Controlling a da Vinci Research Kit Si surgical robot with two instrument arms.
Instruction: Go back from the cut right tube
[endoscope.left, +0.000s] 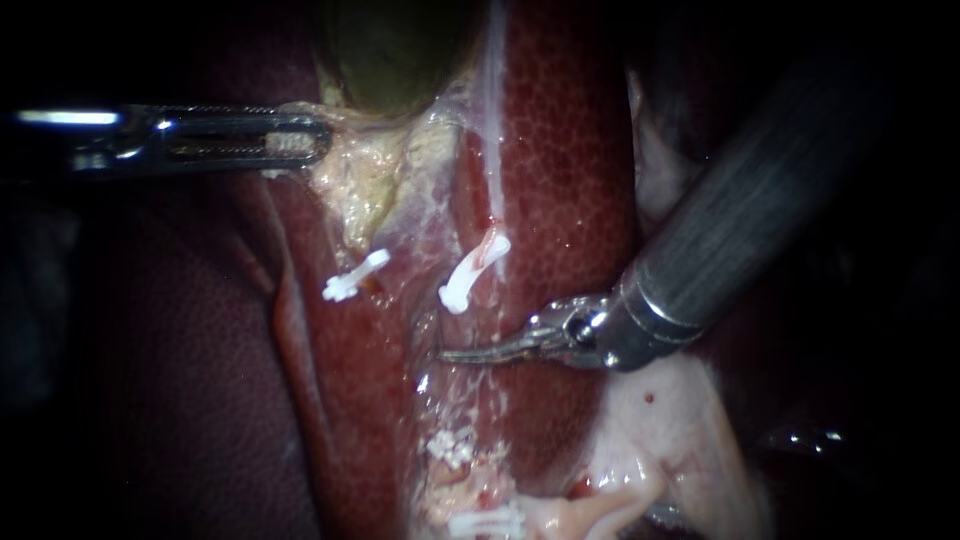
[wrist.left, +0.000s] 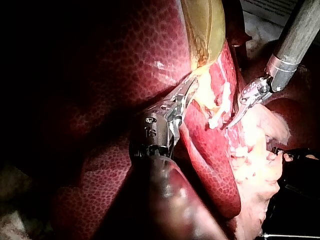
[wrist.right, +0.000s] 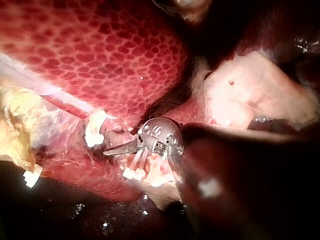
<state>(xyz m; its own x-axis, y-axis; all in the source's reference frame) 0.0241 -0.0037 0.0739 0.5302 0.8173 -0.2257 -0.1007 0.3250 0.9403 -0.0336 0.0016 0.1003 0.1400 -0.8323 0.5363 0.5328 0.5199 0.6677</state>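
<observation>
The right tube lies cut: its upper stump (endoscope.left: 492, 246) carries a white clip (endoscope.left: 470, 272), and further clips (endoscope.left: 487, 522) sit on the pale tissue low in the endoscope view. My right instrument (endoscope.left: 450, 355), with thin curved blades lying together, points left just below that clipped stump, in the gap, touching nothing I can make out. In the right wrist view its tip (wrist.right: 111, 149) is beside the stump's clip (wrist.right: 93, 131). The left tube bears another white clip (endoscope.left: 355, 277). My left instrument (endoscope.left: 315, 140) is shut on the pale tissue at the gallbladder (endoscope.left: 395, 60) neck, holding it taut.
Mottled red liver (endoscope.left: 570, 150) lies to both sides of the dissected strip. Pale whitish tissue (endoscope.left: 680, 440) spreads under the right instrument's shaft. In the left wrist view the right instrument (wrist.left: 235, 120) hangs ahead of the left jaws (wrist.left: 187, 92).
</observation>
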